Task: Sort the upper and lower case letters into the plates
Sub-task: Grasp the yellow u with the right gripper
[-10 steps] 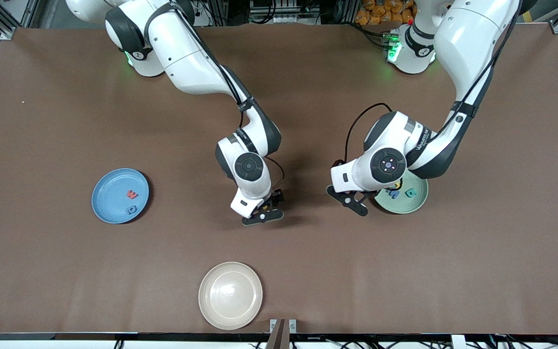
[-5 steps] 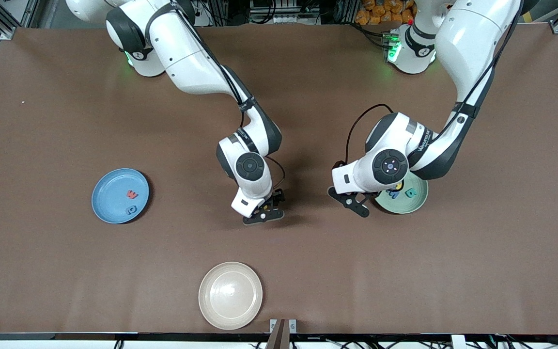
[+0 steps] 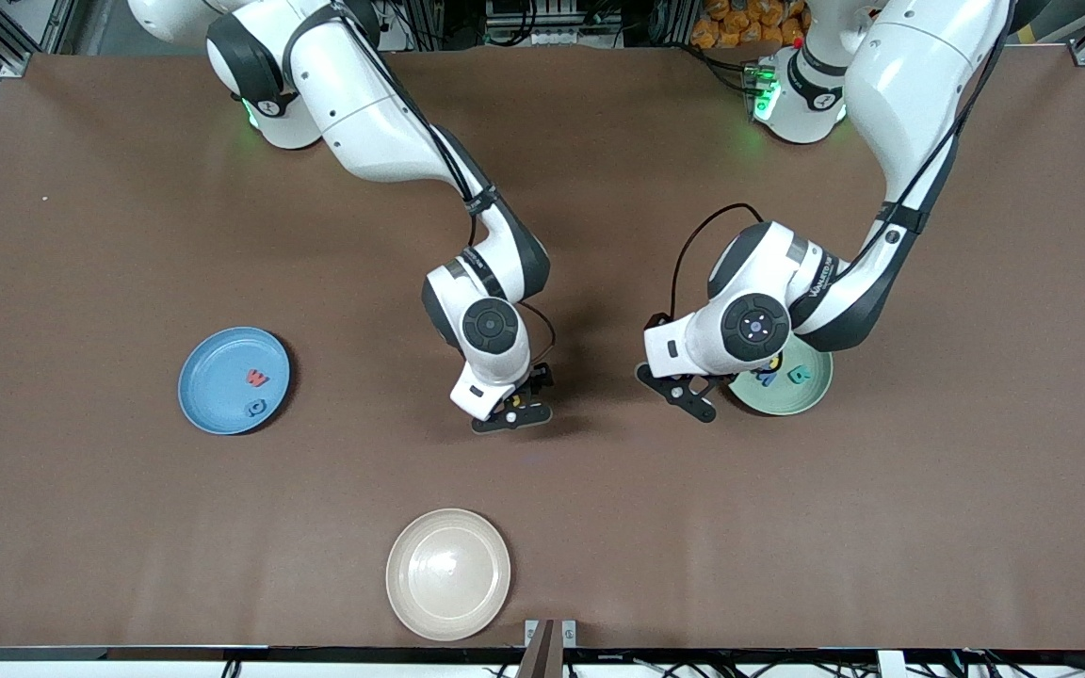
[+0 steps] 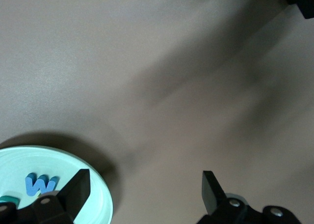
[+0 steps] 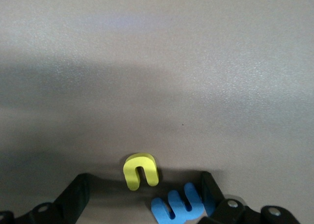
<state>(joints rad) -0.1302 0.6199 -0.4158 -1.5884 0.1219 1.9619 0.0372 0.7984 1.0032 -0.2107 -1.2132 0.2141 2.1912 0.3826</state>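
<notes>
My right gripper (image 3: 510, 414) hangs open, low over the bare table near its middle. In the right wrist view a yellow letter (image 5: 141, 171) and a blue letter (image 5: 179, 207) lie on the table between the open fingers of the right gripper (image 5: 144, 190), the blue one close to one finger. The front view hides the blue letter. My left gripper (image 3: 688, 391) is open beside the mint plate (image 3: 808, 395), which holds blue (image 3: 767, 378), teal (image 3: 799, 375) and yellow letters. The blue plate (image 3: 213, 372) holds a red letter (image 3: 258, 378) and a blue letter (image 3: 255, 407).
A glossy cream plate (image 3: 448, 573) sits near the table's front edge. In the left wrist view one finger of the left gripper (image 4: 146, 184) overlaps the mint plate's rim (image 4: 54, 161), where a blue letter (image 4: 40, 183) lies; bare table fills the gap.
Both arms have shifted only slightly. No letter has moved and both grippers stay open.
</notes>
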